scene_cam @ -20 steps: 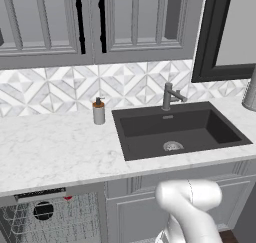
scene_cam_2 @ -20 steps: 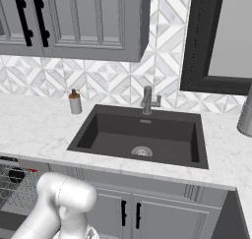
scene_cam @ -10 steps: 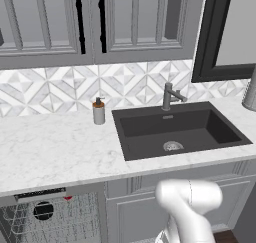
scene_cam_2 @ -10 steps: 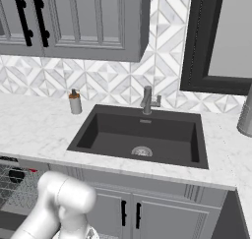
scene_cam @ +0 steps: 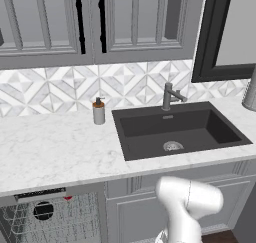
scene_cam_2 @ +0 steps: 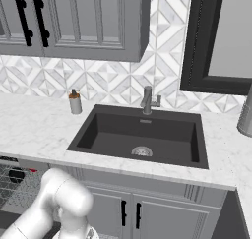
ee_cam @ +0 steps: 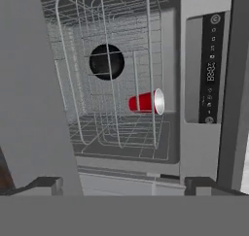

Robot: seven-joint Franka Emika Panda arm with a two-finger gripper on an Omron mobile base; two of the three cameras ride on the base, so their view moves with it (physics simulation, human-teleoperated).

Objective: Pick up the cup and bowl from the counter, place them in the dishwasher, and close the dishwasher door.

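Cup (ee_cam: 146, 102) and bowl (ee_cam: 106, 61) racked beyond end effector (ee_cam: 124, 184).

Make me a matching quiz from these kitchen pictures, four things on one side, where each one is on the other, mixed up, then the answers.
Things:
1. cup
2. bowl
3. soap dispenser
4. faucet

Places:
A. on the counter, left of the sink
B. behind the sink
C. in the dishwasher rack, lying on its side
D. in the dishwasher rack, beside the cup

Pairs: 1-C, 2-D, 3-A, 4-B
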